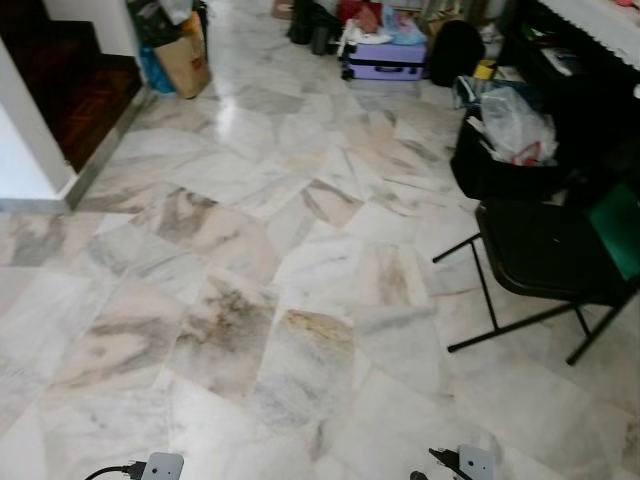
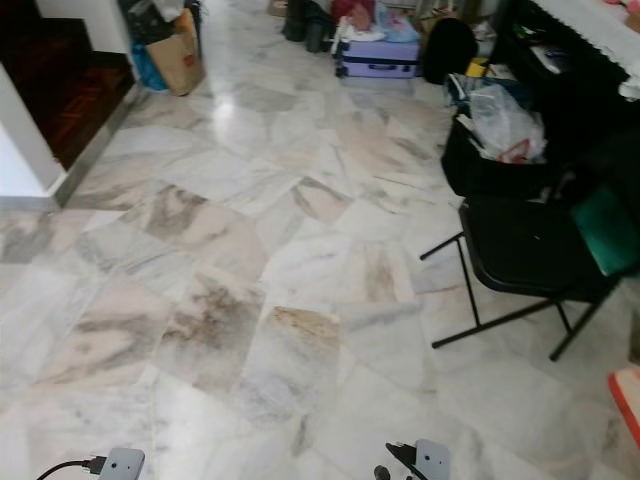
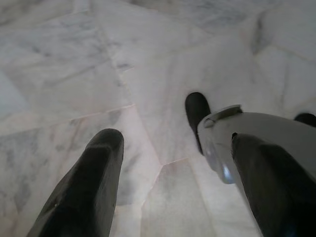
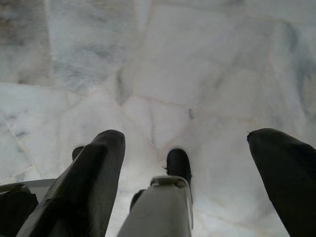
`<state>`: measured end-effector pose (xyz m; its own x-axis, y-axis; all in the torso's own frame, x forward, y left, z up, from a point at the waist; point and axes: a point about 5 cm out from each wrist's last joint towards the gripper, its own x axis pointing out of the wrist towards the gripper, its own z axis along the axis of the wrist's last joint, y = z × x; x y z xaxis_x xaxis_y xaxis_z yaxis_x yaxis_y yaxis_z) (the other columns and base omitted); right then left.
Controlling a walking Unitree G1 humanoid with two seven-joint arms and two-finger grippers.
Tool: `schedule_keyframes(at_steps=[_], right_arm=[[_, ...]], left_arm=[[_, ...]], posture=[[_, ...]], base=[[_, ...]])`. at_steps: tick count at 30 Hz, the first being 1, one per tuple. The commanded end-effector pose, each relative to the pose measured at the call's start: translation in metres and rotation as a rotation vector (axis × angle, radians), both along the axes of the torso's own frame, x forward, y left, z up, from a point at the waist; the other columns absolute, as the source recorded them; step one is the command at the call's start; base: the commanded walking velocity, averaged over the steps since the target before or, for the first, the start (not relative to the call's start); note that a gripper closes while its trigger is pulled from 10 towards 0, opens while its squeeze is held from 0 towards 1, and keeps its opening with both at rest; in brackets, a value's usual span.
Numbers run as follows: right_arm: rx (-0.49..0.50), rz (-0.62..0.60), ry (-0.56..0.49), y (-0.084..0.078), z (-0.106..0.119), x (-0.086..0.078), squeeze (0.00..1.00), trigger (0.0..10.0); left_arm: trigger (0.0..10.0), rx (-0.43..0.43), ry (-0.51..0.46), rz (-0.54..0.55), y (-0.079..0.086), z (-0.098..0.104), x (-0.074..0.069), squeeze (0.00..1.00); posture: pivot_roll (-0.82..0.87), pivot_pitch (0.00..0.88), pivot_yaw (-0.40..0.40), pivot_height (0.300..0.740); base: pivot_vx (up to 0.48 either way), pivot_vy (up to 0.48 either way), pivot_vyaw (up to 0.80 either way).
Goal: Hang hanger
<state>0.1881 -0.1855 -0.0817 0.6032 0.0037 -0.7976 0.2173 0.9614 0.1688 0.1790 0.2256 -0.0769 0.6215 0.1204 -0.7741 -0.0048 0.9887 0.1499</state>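
My left gripper (image 3: 175,138) hangs over the marble floor (image 1: 300,270), open, with bare tiles between its black fingers (image 3: 94,173). The right gripper (image 4: 190,136) also hangs low above the floor, open and holding nothing. Grey parts of both arms peek in at the bottom of the left eye view, left (image 1: 163,466) and right (image 1: 475,462). A black folding chair (image 1: 545,250) stands at the right with a green item (image 1: 615,228) on its seat; what that item is cannot be told.
A dark bin with a plastic bag (image 1: 510,130) stands behind the chair, beside a black table (image 1: 575,70). A purple suitcase (image 1: 385,60) and bags (image 1: 180,55) line the far side. Dark wooden stairs (image 1: 70,90) and a white wall (image 1: 20,140) are at the left.
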Motion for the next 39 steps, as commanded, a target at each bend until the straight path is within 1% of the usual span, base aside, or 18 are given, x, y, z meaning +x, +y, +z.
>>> schedule_keyframes(at_steps=[1,3,4,5,7,10,11,12,13,15,20,25,26,28,30,34,36,39], right_arm=[[0.003,-0.027,0.027,-0.003,-0.003,-0.007,0.00,10.0],[0.003,-0.026,0.029,-0.003,-0.004,-0.008,0.00,10.0],[0.002,-0.024,0.031,-0.002,-0.004,-0.009,0.00,10.0],[0.002,-0.024,0.031,-0.002,-0.004,-0.009,0.00,10.0],[0.009,-0.030,0.027,-0.001,-0.004,-0.009,0.00,10.0],[0.005,-0.020,0.028,0.001,-0.003,-0.006,0.00,10.0],[0.004,-0.017,0.026,0.001,-0.003,-0.006,0.00,10.0],[0.005,-0.013,0.021,0.003,-0.002,-0.002,0.00,10.0],[0.005,-0.013,0.021,0.003,-0.002,-0.002,0.00,10.0],[0.010,-0.009,0.009,0.006,0.000,0.003,0.00,10.0],[0.024,-0.004,-0.012,0.012,0.004,0.012,0.00,10.0],[0.033,0.003,-0.017,0.018,0.006,0.016,0.00,10.0],[0.033,0.003,-0.017,0.018,0.006,0.016,0.00,10.0],[0.037,-0.009,-0.017,0.021,0.006,0.016,0.00,10.0],[0.035,-0.008,-0.014,0.021,0.005,0.015,0.00,10.0],[0.028,-0.009,-0.001,0.019,0.003,0.012,0.00,10.0],[0.019,-0.004,0.008,0.017,0.002,0.010,0.00,10.0],[0.004,-0.003,0.025,0.013,0.000,0.005,0.00,10.0]], left_arm=[[10.0,-0.013,0.039,0.007,0.000,-0.006,-0.013,0.00],[10.0,-0.011,0.054,0.007,0.001,-0.007,-0.015,0.00],[10.0,-0.009,0.062,0.003,0.000,-0.008,-0.017,0.00],[10.0,-0.009,0.062,0.003,0.000,-0.008,-0.017,0.00],[10.0,-0.015,0.053,0.001,-0.001,-0.007,-0.014,0.00],[10.0,-0.014,0.036,0.003,0.000,-0.004,-0.007,0.00],[10.0,-0.013,0.032,0.002,0.000,-0.003,-0.005,0.00],[10.0,-0.012,0.015,0.003,0.001,0.000,0.002,0.00],[10.0,-0.012,0.015,0.003,0.001,0.000,0.002,0.00],[10.0,-0.013,-0.008,0.000,0.001,0.005,0.012,0.00],[10.0,-0.012,-0.016,-0.013,0.002,0.009,0.019,0.00],[10.0,-0.011,-0.012,0.002,0.007,0.009,0.016,0.00],[10.0,-0.011,-0.012,0.002,0.007,0.009,0.016,0.00],[10.0,-0.003,0.012,-0.022,0.005,0.006,0.012,0.00],[10.0,-0.010,0.008,-0.012,0.005,0.006,0.012,0.00],[10.0,-0.009,-0.004,-0.023,0.002,0.005,0.012,0.00],[10.0,0.002,0.003,-0.040,-0.001,0.004,0.011,0.00],[10.0,-0.031,0.006,-0.008,-0.005,0.001,0.007,0.00]], posture=[[0.16,0.132,-0.061,0.740],[0.16,0.128,-0.060,0.740],[0.15,0.111,-0.060,0.740],[0.15,0.111,-0.060,0.740],[0.15,0.078,-0.057,0.740],[0.16,0.039,-0.059,0.740],[0.16,0.039,-0.059,0.740],[0.16,0.008,-0.055,0.740],[0.16,0.008,-0.055,0.740],[0.17,0.000,-0.047,0.740],[0.19,0.000,-0.030,0.740],[0.17,0.000,-0.003,0.740],[0.17,0.000,-0.003,0.740],[0.16,0.000,0.001,0.740],[0.15,0.000,0.002,0.740],[0.15,0.000,-0.003,0.740],[0.15,0.000,-0.007,0.740],[0.15,0.000,-0.016,0.740]], base=[[0.000,0.000,-0.76],[0.000,0.000,-0.76],[0.000,0.000,-0.76],[0.000,0.000,-0.76],[0.000,0.000,-0.76],[0.000,0.000,-0.76],[0.000,0.000,-0.76],[0.000,0.000,-0.76],[0.000,0.000,-0.76],[0.000,0.000,-0.76],[0.000,0.000,-0.75],[0.000,0.000,-0.76],[0.000,0.000,-0.75],[0.000,0.000,-0.75],[0.000,0.000,-0.75],[0.000,0.000,-0.75],[0.000,-0.480,-0.75],[0.000,-0.275,-0.75]])
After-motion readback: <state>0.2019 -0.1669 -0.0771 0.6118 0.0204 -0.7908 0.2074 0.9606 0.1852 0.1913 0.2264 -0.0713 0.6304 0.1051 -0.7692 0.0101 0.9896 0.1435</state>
